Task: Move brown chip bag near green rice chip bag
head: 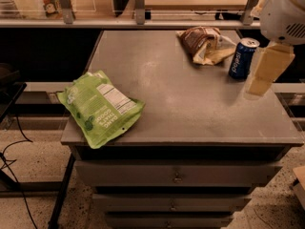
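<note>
**Grey cabinet top [190, 104] with three items and the robot arm at its right edge.** The can [243, 57] is blue and upright. It stands toward the back right and serves as the reference for all positions.

- **Brown bag [205, 44]:** lies crumpled just left of the can and slightly farther back, with a cream side turned toward the can. Whether the two touch cannot be told.
- **Green bag [101, 108]:** lies flat, label up, well apart from the can. It is far to the can's left and nearer the front, at the top's front left corner.
- **Gripper [267, 70]:** a pale cream form below the white arm housing [286, 13]. It hangs just right of the can, apart from it, over the top's right side. It is fully open. Nothing is seen in its hold, and it touches neither bag.
- **Drawers [176, 175]:** lie below the can, beneath the top.
</note>
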Available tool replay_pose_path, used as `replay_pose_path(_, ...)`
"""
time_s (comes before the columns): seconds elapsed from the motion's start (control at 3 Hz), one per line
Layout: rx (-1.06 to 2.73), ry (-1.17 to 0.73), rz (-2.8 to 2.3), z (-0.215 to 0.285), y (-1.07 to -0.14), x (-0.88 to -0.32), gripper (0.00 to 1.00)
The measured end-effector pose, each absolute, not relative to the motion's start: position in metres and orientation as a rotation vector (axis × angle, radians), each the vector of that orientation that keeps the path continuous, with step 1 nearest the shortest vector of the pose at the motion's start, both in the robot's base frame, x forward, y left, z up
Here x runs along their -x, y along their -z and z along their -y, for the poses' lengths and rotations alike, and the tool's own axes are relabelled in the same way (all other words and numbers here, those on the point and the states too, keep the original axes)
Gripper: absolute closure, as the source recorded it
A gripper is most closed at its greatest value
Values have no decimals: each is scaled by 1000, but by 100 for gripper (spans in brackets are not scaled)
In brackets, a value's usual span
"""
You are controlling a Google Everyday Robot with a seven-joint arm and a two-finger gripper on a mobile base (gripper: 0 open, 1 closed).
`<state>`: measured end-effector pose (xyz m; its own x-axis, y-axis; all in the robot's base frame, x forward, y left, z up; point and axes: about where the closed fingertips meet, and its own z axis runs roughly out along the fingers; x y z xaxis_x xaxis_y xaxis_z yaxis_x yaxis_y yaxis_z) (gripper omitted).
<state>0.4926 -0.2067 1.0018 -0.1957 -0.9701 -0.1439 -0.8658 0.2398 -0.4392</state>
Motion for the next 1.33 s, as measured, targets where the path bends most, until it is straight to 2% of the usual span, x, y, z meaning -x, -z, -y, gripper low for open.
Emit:
replay_pose_path(0.67,1651,526,-2102,220,-981,-593,0)
replay_pose_path(1.33,1594,593,-2114,241,-947,-672,0)
